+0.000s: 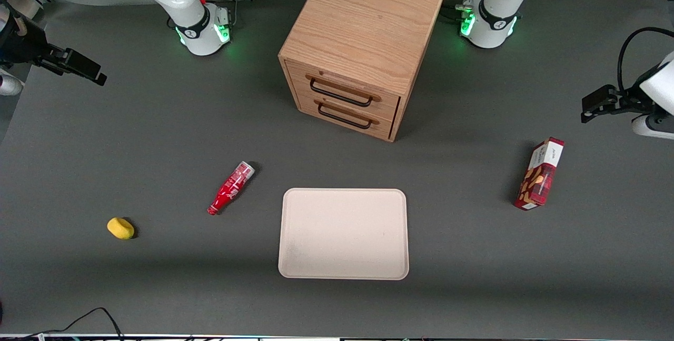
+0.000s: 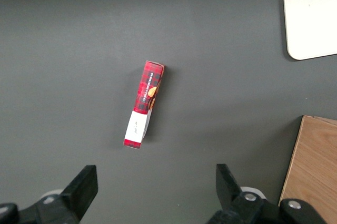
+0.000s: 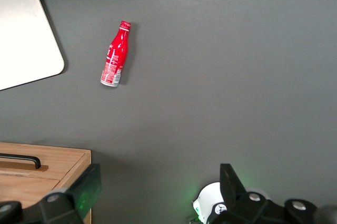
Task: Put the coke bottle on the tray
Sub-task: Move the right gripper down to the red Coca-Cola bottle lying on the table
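Grey table (image 1: pixel 158 120), coke bottle (image 1: pixel 230 188), tray (image 1: pixel 343 272), cabinet (image 1: pixel 363 41)

The gripper (image 1: pixel 90 70) hangs over the working arm's end of the table, its arm cut by the frame edge. In the right wrist view its spread fingers (image 3: pixel 87 190) are cropped at the base, and the tray (image 3: pixel 31 50) and wooden drawer cabinet (image 3: pixel 45 179) are cropped. The coke bottle (image 1: pixel 230 188) lettering is too small to read.

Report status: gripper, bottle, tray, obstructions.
Gripper open, high above the table at the working arm's end. Coke bottle lying on the table beside the tray, untouched. Tray bare; nothing between them.
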Robot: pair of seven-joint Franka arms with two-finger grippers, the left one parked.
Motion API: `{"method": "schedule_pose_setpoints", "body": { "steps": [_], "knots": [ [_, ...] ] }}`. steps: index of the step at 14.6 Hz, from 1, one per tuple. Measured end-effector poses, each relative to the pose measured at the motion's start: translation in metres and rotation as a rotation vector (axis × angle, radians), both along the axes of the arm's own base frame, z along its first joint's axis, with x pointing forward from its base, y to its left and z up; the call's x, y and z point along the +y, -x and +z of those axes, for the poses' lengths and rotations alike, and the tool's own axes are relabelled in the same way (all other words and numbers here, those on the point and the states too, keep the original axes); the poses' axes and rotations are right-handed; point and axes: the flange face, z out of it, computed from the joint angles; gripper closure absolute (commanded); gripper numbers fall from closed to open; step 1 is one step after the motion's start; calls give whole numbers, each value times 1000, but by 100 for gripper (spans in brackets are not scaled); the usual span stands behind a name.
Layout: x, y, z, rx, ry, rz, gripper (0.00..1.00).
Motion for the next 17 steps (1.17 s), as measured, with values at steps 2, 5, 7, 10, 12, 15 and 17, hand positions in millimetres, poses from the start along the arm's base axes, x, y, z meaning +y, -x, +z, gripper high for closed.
{"method": "schedule_pose_setpoints", "body": {
  "steps": [2, 5, 7, 10, 12, 15, 17],
  "knots": [
    [1, 0, 0, 0, 0, 2, 0],
    [3, -1, -1, 3, 1, 6, 0],
    [5, -2, -7, 19, -1, 27, 0],
    [26, -10, -15, 8, -5, 69, 0],
    [56, -26, -31, -21, -1, 49, 0],
    [96, -68, -97, -10, 1, -90, 0],
    [106, -97, -164, 43, 6, -180, 0]
  ]
}}
